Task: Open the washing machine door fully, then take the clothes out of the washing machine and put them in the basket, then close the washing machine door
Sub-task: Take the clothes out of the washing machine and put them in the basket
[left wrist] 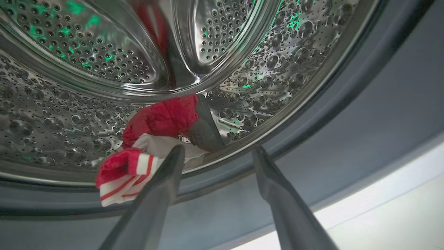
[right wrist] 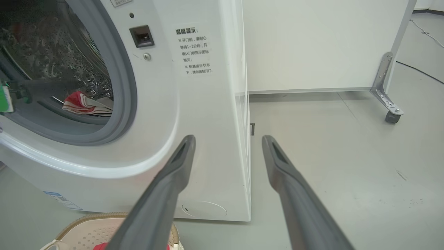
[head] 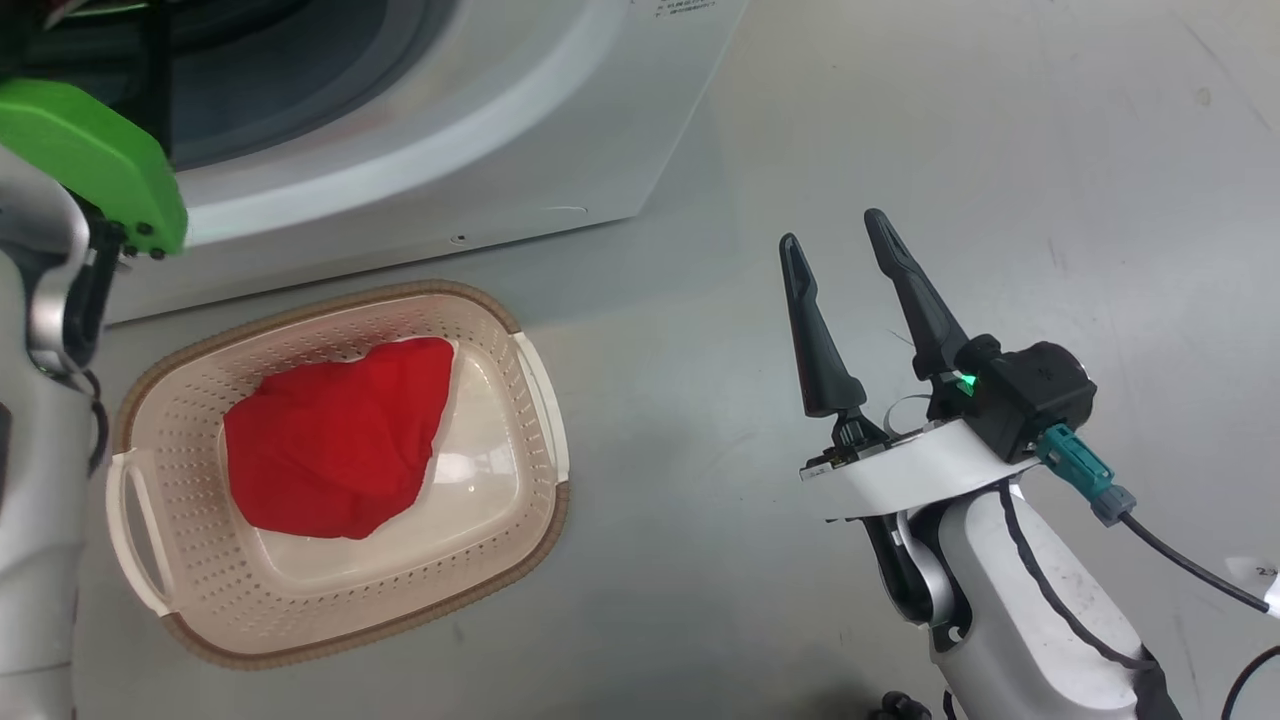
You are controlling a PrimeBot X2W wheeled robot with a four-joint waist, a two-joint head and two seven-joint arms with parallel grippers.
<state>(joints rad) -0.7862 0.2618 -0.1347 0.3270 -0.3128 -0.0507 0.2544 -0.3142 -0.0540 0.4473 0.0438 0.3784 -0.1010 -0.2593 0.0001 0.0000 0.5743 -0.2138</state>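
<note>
Grey floor bears the basket, one red garment inside, just before the washer. Left gripper, fingers spread, sits in the drum by a striped garment, perhaps touching it. Right gripper hangs spread over floor.

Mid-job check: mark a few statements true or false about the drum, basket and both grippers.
1. A red fabric garment lies in the cream perforated plastic basket. True.
2. The white washing machine's steel drum is empty. False: a red garment with a white panel and striped trim lies in it.
3. The left gripper is shut on fabric. False: it is open, fingers apart at the drum mouth.
4. The right gripper is open and holds nothing. True.
</note>
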